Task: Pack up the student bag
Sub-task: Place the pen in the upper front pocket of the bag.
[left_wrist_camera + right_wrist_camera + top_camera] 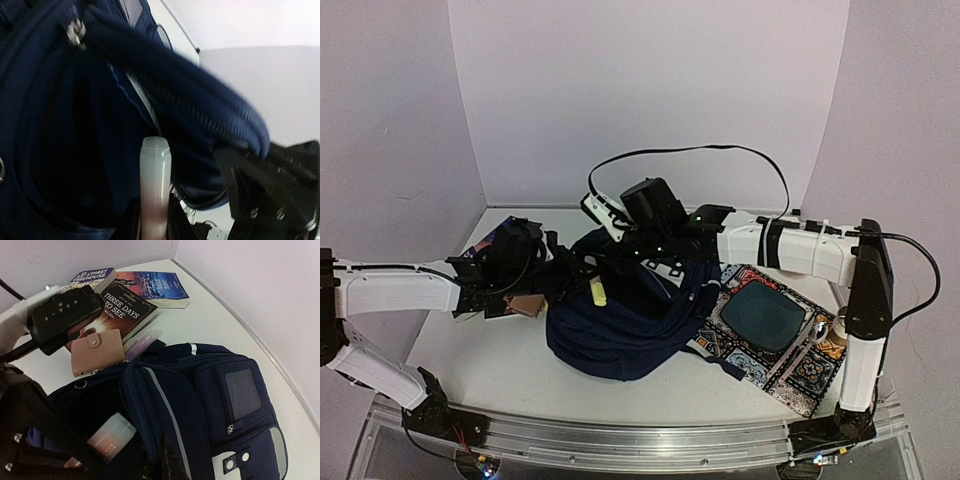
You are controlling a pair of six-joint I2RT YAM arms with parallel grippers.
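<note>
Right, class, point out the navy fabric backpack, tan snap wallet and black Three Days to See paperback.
navy fabric backpack [210, 405]: right wrist view, front pocket.
tan snap wallet [97, 354]: right wrist view, closed flap.
black paperback [127, 310]: right wrist view, front cover.

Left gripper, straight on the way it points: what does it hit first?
The tube it holds leads the left gripper into the open bag. First contact would probably be the bag's dark inner fabric, though depth in there is unclear.
</note>
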